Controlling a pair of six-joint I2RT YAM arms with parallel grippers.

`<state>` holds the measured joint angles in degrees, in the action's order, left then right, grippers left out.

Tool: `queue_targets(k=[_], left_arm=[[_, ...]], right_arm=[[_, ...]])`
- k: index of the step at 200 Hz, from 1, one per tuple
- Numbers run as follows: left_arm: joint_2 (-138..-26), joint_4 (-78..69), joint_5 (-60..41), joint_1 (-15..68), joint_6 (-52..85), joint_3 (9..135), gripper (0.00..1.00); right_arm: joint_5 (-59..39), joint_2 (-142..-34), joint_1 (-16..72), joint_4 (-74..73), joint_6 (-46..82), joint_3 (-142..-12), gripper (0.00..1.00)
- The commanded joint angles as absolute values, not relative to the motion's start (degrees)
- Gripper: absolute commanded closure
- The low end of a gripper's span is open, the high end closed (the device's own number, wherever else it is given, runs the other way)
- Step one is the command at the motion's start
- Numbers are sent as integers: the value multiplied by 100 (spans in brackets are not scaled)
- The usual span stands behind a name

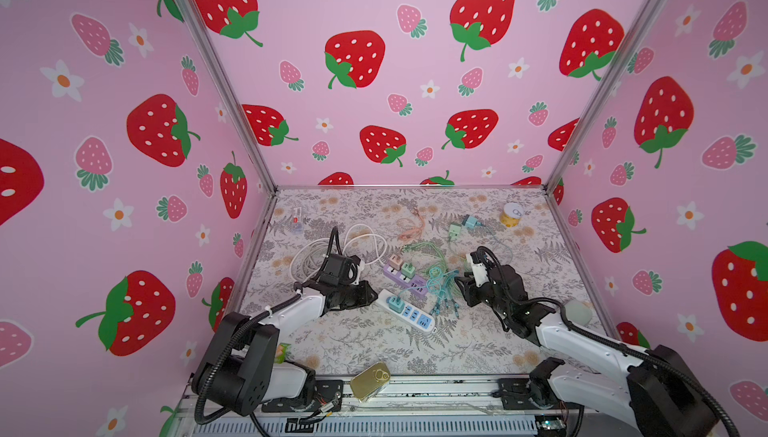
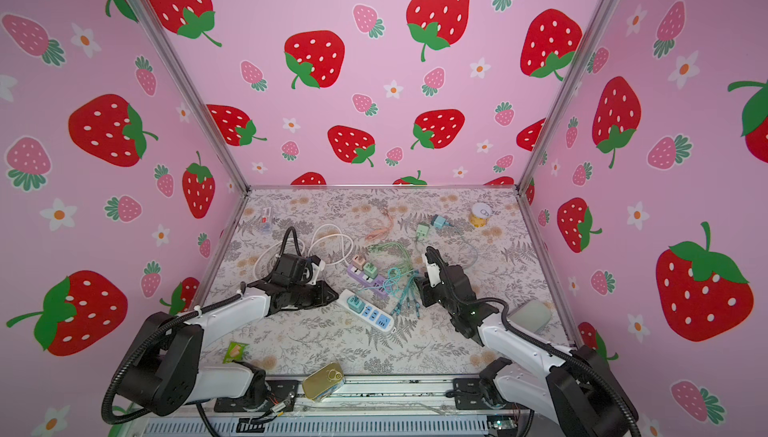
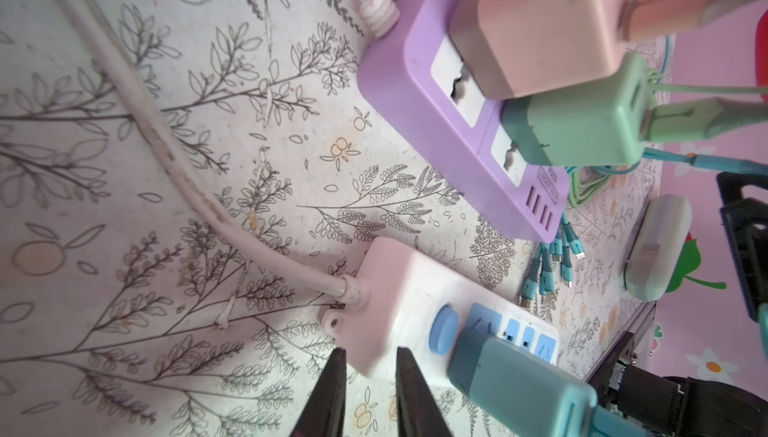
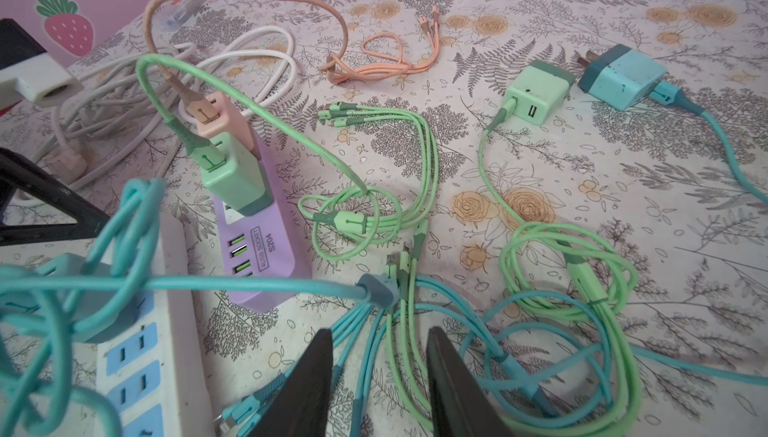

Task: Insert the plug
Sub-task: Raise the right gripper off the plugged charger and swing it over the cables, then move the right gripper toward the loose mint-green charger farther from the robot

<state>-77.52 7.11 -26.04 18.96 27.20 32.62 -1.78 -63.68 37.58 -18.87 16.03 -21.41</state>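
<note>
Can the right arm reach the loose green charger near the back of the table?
Probably yes. The loose green charger lies in the open ahead of the right hand, nothing over it; only cable loops lie between.

The only print that can be read is on the purple power strip (image 4: pixel 274 277). In the right wrist view, a framed label beside its row of USB ports says "4USB SOCKET", with the code "S204" next to it. In the left wrist view the same label is too blurred to read. In both top views, the small packet (image 1: pixel 296 219) with a red patch and the yellow can (image 1: pixel 512 214) carry marks too small to make out.
</note>
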Motion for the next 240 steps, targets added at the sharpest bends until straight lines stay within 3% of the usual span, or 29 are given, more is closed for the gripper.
queue_targets(k=[1,61,99,140,181,240], left_arm=[[-7629,746,-2685,1853,2733,3472,75],[-7551,782,-2707,1809,2751,3524,75],[-7488,811,-2704,1785,2752,3524,75],[-7497,766,-2706,1758,2761,3532,75],[-7517,750,-2725,1736,2769,3577,75],[-7394,734,-2681,1726,2786,3501,75]], right_arm=[[-306,-6567,3709,-2782,1757,-2040,60],[-352,-7231,3683,-3471,1637,-2087,61],[-273,-7228,3683,-3327,1430,-2227,80],[-349,-6815,3707,-2601,977,-2595,91],[-321,-6633,3889,-1488,272,-3265,91],[913,-6839,4465,-485,-622,-4250,91]])
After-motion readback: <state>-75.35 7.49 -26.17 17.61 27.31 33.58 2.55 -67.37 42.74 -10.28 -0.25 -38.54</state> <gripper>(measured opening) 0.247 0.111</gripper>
